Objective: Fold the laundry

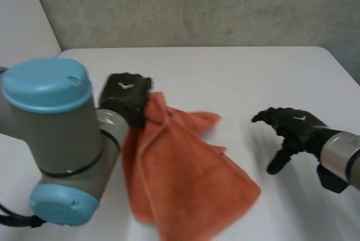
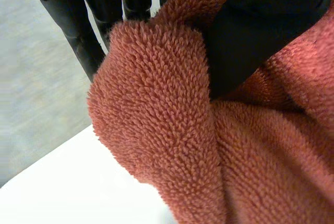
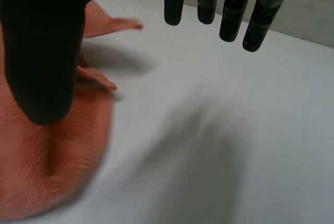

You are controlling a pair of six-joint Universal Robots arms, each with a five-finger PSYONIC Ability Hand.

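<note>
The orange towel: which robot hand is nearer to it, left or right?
Left. The left hand grips the orange towel at its lifted end; the right hand hangs open beside the towel, apart from it.

Grey arms [image 1: 62, 134] wear light-blue caps [image 1: 46, 82]; left hand [image 1: 125, 96] and right hand [image 1: 292, 126] are black.

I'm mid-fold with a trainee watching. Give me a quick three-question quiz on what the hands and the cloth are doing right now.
1. True or false: the left hand pinches the fluffy orange cloth.
2. Pick one: the right hand is A) gripping the cloth, B) open and holding nothing, C) pressed flat on the cloth.
3. Fill in: the cloth's lower part lies on the white ___.
Key: 1 true; 2 B; 3 table.
</note>
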